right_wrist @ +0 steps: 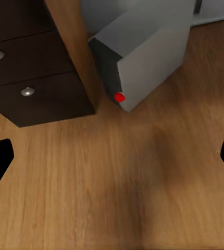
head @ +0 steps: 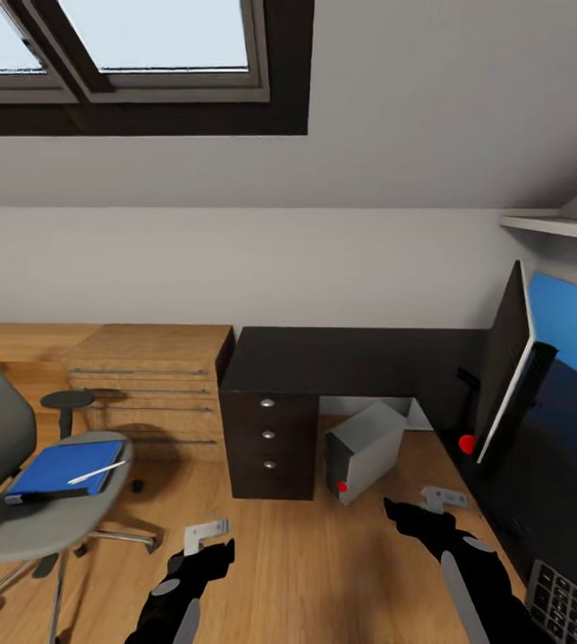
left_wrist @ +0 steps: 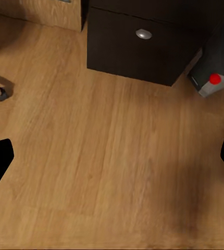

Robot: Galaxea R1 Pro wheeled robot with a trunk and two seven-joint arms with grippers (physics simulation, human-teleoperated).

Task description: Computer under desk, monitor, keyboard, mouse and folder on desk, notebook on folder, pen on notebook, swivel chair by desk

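The swivel chair stands at the left, away from the desk. On its seat lies the blue folder with the white pen on top; I cannot tell a notebook apart from it. The grey computer leans on the floor under the desk, beside the drawers. On the desk's right wing stands the monitor, seen edge-on, with the keyboard near me. The mouse is out of view. My left gripper and right gripper hang open over bare floor, holding nothing.
A low light-wood chest of drawers sits against the wall between chair and desk. A sloped ceiling with a skylight rises above. A white shelf juts out at the upper right. Wood floor lies open in front of the desk.
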